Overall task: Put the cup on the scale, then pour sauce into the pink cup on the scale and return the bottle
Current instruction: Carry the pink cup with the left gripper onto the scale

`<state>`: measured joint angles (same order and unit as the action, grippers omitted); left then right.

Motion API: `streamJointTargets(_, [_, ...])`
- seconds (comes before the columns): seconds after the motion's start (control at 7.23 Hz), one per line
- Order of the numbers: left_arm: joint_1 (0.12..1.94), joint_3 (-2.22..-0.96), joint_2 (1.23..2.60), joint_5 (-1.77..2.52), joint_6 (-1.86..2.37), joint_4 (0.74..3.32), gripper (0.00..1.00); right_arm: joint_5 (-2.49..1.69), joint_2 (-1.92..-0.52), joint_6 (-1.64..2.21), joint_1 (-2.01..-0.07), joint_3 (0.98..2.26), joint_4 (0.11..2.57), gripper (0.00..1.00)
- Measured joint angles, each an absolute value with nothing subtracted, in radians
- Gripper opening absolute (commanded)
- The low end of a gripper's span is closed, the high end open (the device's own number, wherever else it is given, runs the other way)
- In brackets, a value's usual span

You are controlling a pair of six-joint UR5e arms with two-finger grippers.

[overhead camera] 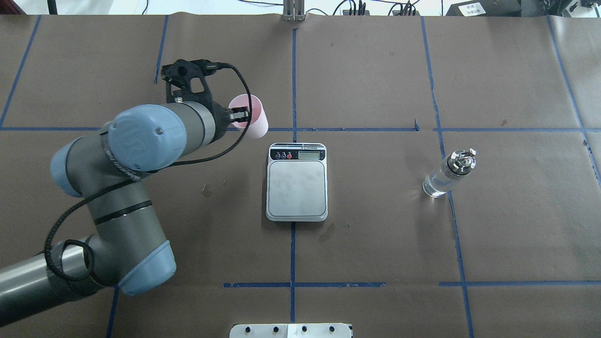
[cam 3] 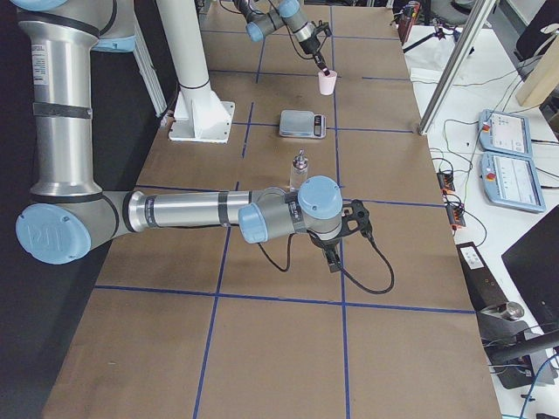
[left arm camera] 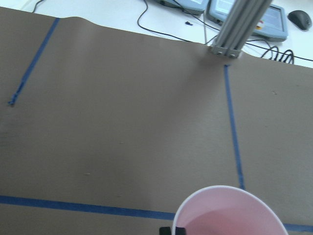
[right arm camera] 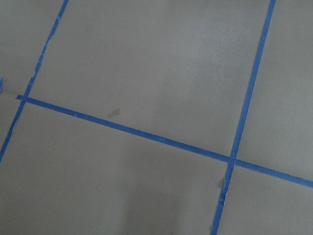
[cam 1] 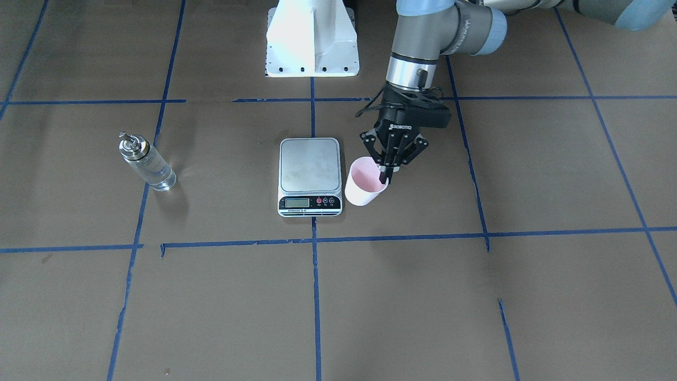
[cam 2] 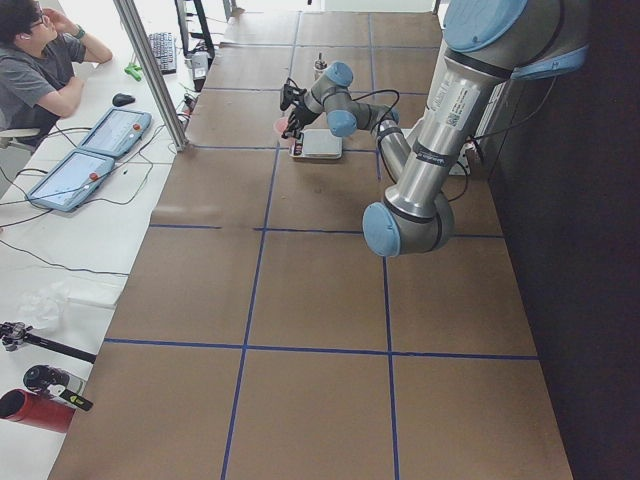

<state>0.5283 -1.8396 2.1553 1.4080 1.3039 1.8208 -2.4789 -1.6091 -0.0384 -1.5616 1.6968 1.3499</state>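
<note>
Cup is just beside the scale, by its display end on the robot's L side, not on the platform yet. Its base hangs well clear of the worktop. The left jaws are nearly shut, pinching the cup's rim w/ one finger inside the pink wall and the other outside. Probably a rim grip because the cup is thin and tapered, and a grip from above leaves the base free to set down flat. The left arm comes in from the side, so nothing hangs over the steel platform, which is bare and ready. Since the platform is wider than the cup, I'd guess a short sideways carry and a centred drop will do. The risk is squashing or tipping the light cup on release. The bottle stands upright, well apart on the robot's R side, spout up, within reach of the right arm for the pour. That arm hovers high, off to the side of the bottle. The right jaws show only in the side view, so can't tell if they're open or closed; they hold nothing visible.
</note>
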Motion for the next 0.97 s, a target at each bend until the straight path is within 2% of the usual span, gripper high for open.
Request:
streamJointTargets(0.28, [0.45, -1.793, 2.214, 1.376, 1.25, 1.806, 0.0, -2.479, -1.612, -0.038, -1.562, 1.694, 1.35, 1.0])
streamJointTargets(0.83, [0.395, -1.747, 2.224, 1.327, 1.211, 1.81, 0.0, -2.479, -1.617, -0.038, -1.562, 1.7, 1.35, 1.0])
streamJointTargets(0.97, [0.382, -1.746, 2.224, 1.326, 1.211, 1.81, 0.03, -2.479, -1.617, -0.038, -1.562, 1.701, 1.35, 1.0])
